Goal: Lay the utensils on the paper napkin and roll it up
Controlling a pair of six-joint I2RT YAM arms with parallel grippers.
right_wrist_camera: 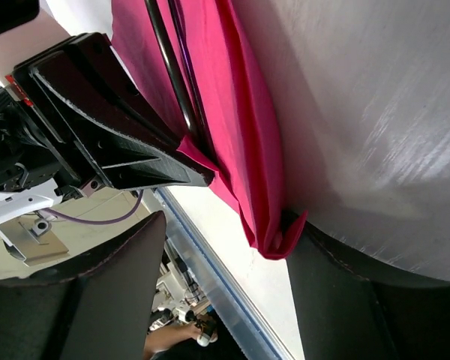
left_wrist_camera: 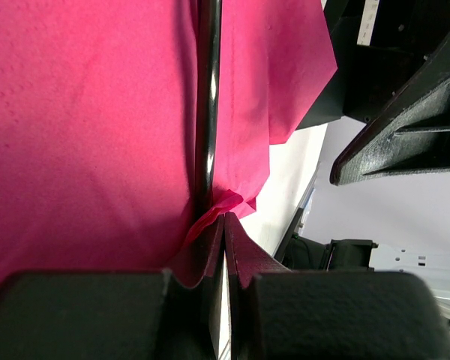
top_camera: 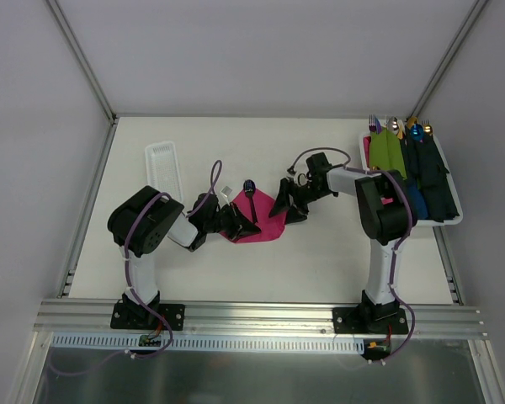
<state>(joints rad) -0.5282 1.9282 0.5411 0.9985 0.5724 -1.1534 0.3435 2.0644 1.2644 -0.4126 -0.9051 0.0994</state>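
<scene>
Left gripper (left_wrist_camera: pixel 225 225): jaws pinched shut on the paper napkin (left_wrist_camera: pixel 82 135), at the edge by the handle end.
Right gripper (right_wrist_camera: pixel 232 225): jaws apart. The napkin's folded side edge lies between them and touches one finger, but nothing is gripped.
Utensils (right_wrist_camera: pixel 169 67): dark handles lie side by side in the napkin's crease, and the fork (top_camera: pixel 249 188) tines poke past the far edge.
Napkin's place: mid-counter (top_camera: pixel 320 252), between both grippers.
Step, as I judge it: starting the roll.
Doing it well: hold the pinch low and turn the paper snugly over the handles. Steady the other edge with the right gripper so nothing slides out.
</scene>
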